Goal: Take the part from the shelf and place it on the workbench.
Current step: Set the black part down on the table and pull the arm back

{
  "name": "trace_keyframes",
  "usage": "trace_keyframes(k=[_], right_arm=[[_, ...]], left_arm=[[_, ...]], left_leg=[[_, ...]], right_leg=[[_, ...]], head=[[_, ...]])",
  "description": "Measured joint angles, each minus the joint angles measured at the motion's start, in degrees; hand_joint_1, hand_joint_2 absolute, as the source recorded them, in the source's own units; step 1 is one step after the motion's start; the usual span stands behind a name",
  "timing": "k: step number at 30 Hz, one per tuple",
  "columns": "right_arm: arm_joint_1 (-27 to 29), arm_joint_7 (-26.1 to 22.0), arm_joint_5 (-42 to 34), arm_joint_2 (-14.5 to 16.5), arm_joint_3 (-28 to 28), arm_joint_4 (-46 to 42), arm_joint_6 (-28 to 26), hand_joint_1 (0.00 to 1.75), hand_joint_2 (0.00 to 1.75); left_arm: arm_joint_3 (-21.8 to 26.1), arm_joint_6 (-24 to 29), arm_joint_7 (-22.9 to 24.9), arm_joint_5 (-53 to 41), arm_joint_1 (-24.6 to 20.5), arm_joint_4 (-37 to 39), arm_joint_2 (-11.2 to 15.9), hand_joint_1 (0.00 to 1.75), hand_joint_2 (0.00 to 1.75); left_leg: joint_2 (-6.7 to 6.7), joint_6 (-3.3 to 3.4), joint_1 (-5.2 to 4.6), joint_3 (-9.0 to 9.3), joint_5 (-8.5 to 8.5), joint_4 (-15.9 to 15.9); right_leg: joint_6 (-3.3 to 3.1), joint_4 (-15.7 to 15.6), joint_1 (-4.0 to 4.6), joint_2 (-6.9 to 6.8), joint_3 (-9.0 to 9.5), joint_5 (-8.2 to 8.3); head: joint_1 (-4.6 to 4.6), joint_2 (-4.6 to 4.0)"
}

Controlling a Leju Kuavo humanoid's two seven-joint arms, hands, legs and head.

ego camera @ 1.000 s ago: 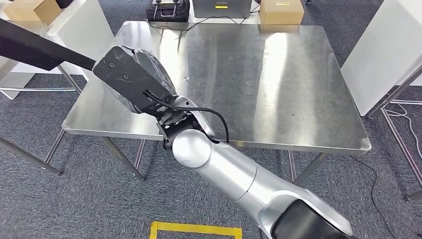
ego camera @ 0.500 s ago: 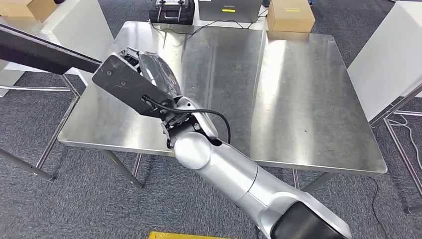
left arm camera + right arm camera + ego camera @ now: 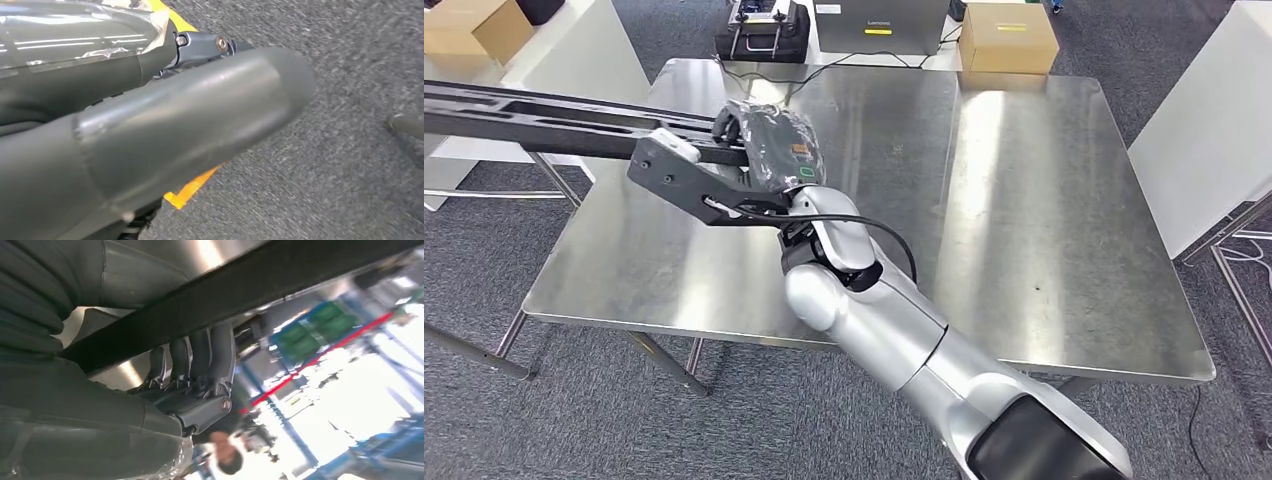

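A long black bar-shaped part [image 3: 544, 118] reaches from my right hand out past the left edge of the steel workbench [image 3: 1024, 200]. My right hand [image 3: 769, 145], wrapped in clear plastic, grips the bar's near end above the bench's left half. In the right wrist view the dark fingers [image 3: 200, 360] curl around the black part [image 3: 240, 290], which runs slantwise across the picture. The left wrist view has my left hand's grey thumb [image 3: 175, 125] hanging over grey carpet, its fingers hidden.
Beyond the bench's far edge stand a cardboard box [image 3: 1007, 35], a black case [image 3: 762, 30] and a grey device [image 3: 879, 20]. White panels flank the bench at right [image 3: 1214, 120] and left [image 3: 574, 50]. Yellow floor tape [image 3: 192, 187] lies under my left hand.
The camera has shifted, so the bench sits closer. My right hand has moved farther in over the bench and turned, bringing the black part more level.
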Motion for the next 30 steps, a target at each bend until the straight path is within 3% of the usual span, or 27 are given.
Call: trace_keyframes(k=[6,12,19,20,23,24,26,30], right_arm=[[-1.13,2.08,12.73,-0.04,-7.31,8.02,1.87,1.75,1.75],[-1.52,2.97,15.87,-0.04,-10.66,11.77,2.94,1.75,1.75],[-2.18,4.33,26.13,-0.09,-15.25,17.41,5.2,1.75,1.75],[-2.21,4.66,27.36,-0.1,-15.99,18.53,5.65,1.31,1.31],[-2.22,5.85,30.85,-0.15,-18.32,22.45,6.48,0.0,0.0],[-2.22,6.11,31.92,-0.2,-19.16,23.77,6.59,0.0,0.0],[-2.16,6.68,33.72,-0.42,-20.79,26.22,6.83,0.0,0.0],[-1.74,7.81,35.7,-1.05,-23.77,29.4,7.41,0.0,0.0]], left_arm=[[0.04,2.12,-9.73,-2.69,0.01,-0.1,-0.15,0.0,0.0],[-0.06,2.29,-10.31,-3.85,0.03,-0.09,-0.29,0.0,0.0],[-0.38,1.71,-11.84,-6.05,0.03,-0.09,-0.21,0.0,0.0],[-0.37,1.54,-11.83,-5.87,0.03,-0.1,-0.21,0.0,0.0],[-0.15,1.31,-11.39,-5.03,0.02,-0.1,-0.21,0.0,1.31],[-0.01,1.33,-11.07,-4.71,0.02,-0.1,-0.21,0.0,1.75],[0.38,1.45,-10.23,-4.12,0.01,-0.1,-0.21,0.0,1.75],[1.38,1.25,-8.43,-3.77,0.01,-0.09,-0.21,0.0,0.0]], left_leg=[[0.2,-0.83,0.0,0.37,-0.3,-0.66],[0.23,-1.08,-0.1,0.54,-0.22,-0.68],[0.22,-1.1,-0.19,0.7,-0.21,-0.66],[0.22,-1.09,-0.2,0.7,-0.21,-0.65],[0.21,-1.07,-0.22,0.7,-0.22,-0.65],[0.21,-1.07,-0.22,0.69,-0.23,-0.65],[0.22,-1.06,-0.22,0.69,-0.23,-0.65],[0.23,-1.05,-0.22,0.7,-0.24,-0.65]], right_leg=[[-0.49,0.0,0.1,0.14,0.16,-0.34],[-0.5,-0.01,0.06,0.13,0.38,-0.33],[-0.5,-0.1,0.03,0.12,0.56,-0.33],[-0.49,-0.12,0.03,0.12,0.57,-0.33],[-0.49,-0.18,0.02,0.11,0.58,-0.33],[-0.49,-0.2,0.02,0.12,0.59,-0.33],[-0.49,-0.21,0.01,0.12,0.59,-0.33],[-0.49,-0.22,0.01,0.13,0.59,-0.33]], head=[[0.01,0.0],[0.03,0.0],[0.03,0.0],[0.03,0.0],[0.03,0.0],[0.03,0.0],[0.02,0.0],[0.03,0.0]])
